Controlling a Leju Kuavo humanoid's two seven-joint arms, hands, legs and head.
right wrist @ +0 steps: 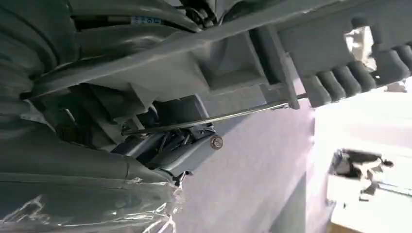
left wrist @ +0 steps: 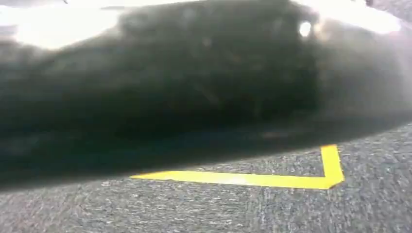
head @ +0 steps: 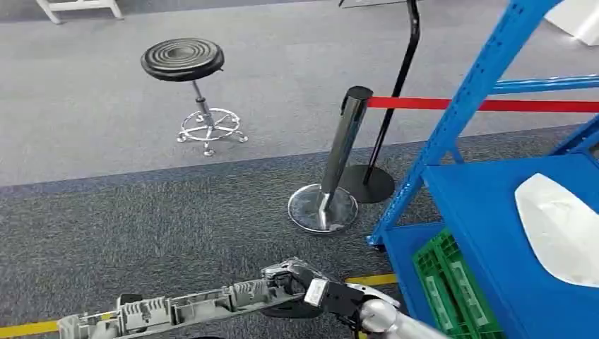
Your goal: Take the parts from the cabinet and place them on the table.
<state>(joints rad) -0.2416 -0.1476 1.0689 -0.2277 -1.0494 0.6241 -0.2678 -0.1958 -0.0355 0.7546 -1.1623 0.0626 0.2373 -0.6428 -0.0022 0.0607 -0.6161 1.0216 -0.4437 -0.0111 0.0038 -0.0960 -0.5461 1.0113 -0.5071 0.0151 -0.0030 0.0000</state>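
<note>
The right hand (head: pixel 321 291) has its fingers wrapped around one end of a long grey part (head: pixel 176 307), carried low over the carpet (head: pixel 141 226). That free end could swing and clip the barrier post (head: pixel 339 155). Left hand: can't tell.

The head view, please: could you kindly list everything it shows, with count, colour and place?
stool: one, black seat on chrome base, far left on the grey carpet
barrier posts: two, black, centre, one leaning on a chrome base
barrier belt: one, red, running right from the leaning post
shelving rack: one, blue, right
white part: one, on the rack's shelf
crate: one, green, lower shelf
floor tape: yellow, bottom edge
long grey part: one, grey, bottom, held out to the left
right hand: one, grey and dark, gripping the long grey part
</note>
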